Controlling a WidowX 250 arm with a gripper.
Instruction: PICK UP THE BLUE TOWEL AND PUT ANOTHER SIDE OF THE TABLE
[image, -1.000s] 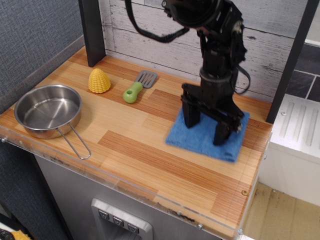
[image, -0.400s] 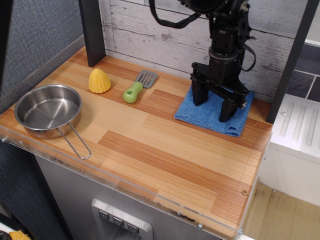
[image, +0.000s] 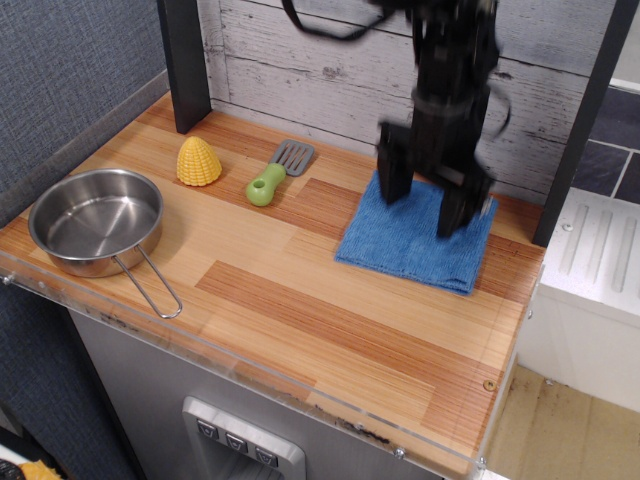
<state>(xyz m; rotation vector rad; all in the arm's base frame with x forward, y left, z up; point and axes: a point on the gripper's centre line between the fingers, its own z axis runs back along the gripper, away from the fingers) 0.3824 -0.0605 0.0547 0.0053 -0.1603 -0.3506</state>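
The blue towel (image: 412, 238) lies flat on the table (image: 300, 300), toward the back right corner, at about two o'clock from the tabletop's middle, its far edge close to the whitewashed plank wall (image: 300, 70). The gripper (image: 432, 200) hangs directly over the towel's rear half, blurred in the frame, with its two dark fingers (image: 394, 172) spread wide apart and nothing between them; the blur makes it hard to tell whether the tips touch the cloth. Well apart from the towel, at roughly nine o'clock from it, a green-handled spatula (image: 275, 174) rests with its grey slotted blade pointing toward the wall, and a yellow toy corn (image: 198, 161) stands just beyond it to the left. A steel pan (image: 97, 222) sits near the front left edge, its wire handle pointing to about five o'clock.
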